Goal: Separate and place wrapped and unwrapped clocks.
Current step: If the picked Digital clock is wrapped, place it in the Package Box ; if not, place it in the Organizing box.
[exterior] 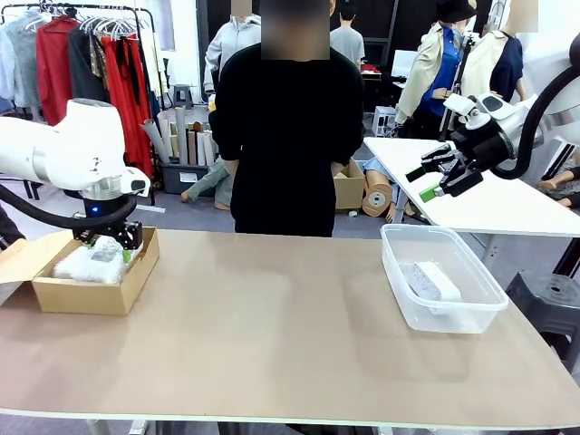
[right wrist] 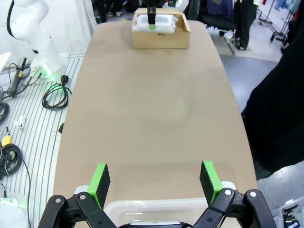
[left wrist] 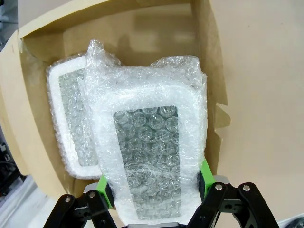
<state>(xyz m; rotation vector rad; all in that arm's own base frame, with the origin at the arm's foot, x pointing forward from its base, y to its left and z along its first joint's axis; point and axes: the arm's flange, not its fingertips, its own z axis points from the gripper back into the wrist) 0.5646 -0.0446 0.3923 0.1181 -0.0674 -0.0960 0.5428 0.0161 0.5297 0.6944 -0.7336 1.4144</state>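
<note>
A long tan table ran across a cluttered room with clothes racks behind, and a person in black stood at its far edge. The brown cardboard box at the table's left end serves as the landmark. Inside the box lay two bubble-wrapped clocks: the rear wrapped clock lay flat against the box floor, and the front wrapped clock overlapped it, tilted up toward the camera. The left gripper reached down into the box with its green pads pressed against the long sides of the front wrapped clock, closed on it. Far to the right of the box, a clear plastic tub held the bare white clock, lying on the tub floor. The right gripper hung above the tub, raised well clear of it, its fingers spread wide with nothing between them. Judging by the cloudy wrap, these parcels probably feel light and rigid at the core but soft and slippery at the skin; the film could slide or bunch under the pads, so a grip across the narrow width near one end of the block, as seen here, looks sound. The bare clock appears smooth and hard, likelier to slip, and would best be taken squarely across its shorter sides.
</note>
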